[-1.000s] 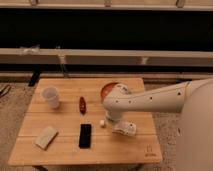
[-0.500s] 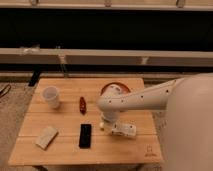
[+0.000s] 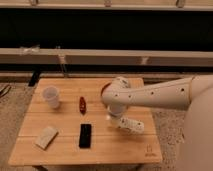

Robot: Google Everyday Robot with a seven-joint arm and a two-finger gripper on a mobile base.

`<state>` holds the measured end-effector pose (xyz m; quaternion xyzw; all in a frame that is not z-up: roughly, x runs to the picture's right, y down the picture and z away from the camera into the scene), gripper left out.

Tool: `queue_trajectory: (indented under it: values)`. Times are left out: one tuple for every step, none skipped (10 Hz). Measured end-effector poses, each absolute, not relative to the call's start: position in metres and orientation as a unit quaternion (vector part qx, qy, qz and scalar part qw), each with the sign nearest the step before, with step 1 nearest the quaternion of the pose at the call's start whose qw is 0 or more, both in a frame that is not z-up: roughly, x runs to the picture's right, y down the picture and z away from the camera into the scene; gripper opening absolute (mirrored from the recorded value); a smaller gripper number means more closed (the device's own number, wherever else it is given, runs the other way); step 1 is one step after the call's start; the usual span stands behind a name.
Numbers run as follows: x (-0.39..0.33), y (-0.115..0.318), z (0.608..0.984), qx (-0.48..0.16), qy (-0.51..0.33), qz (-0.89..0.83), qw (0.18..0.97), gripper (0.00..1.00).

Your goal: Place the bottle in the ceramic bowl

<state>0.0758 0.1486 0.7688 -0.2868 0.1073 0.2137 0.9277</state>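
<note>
We find the end effector (image 3: 115,120) at lower centre, shut above the bench (image 3: 60,151), just below the bowl (image 3: 103,91).

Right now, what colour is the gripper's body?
The gripper's body is white with rows of dark marks, clearest in the camera view; the jaws, shut, are at one end of it.

Likely a robot lab: a small wooden table (image 3: 65,152) on speckled floor (image 3: 12,107), the gripper (image 3: 114,119) low just right of its middle.
</note>
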Motion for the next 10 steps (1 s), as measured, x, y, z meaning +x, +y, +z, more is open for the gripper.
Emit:
queue_trajectory:
  values:
    - [0.084,0.136,0.77,-0.282,0.112,0.214,0.929,0.0]
    - [0.091,0.121,0.774,-0.275,0.116,0.213,0.93,0.0]
    - [0.095,0.101,0.78,-0.267,0.119,0.211,0.933,0.0]
    - [0.098,0.085,0.789,-0.262,0.12,0.214,0.933,0.0]
    - [0.097,0.069,0.799,-0.259,0.116,0.219,0.934,0.0]
    - [0.095,0.054,0.808,-0.258,0.109,0.228,0.933,0.0]
    - [0.097,0.038,0.817,-0.255,0.103,0.237,0.932,0.0]
    - [0.097,0.027,0.823,-0.253,0.1,0.243,0.931,0.0]
    - [0.082,0.012,0.829,-0.249,0.089,0.246,0.932,0.0]
    - [0.069,0.001,0.835,-0.245,0.083,0.245,0.934,0.0]
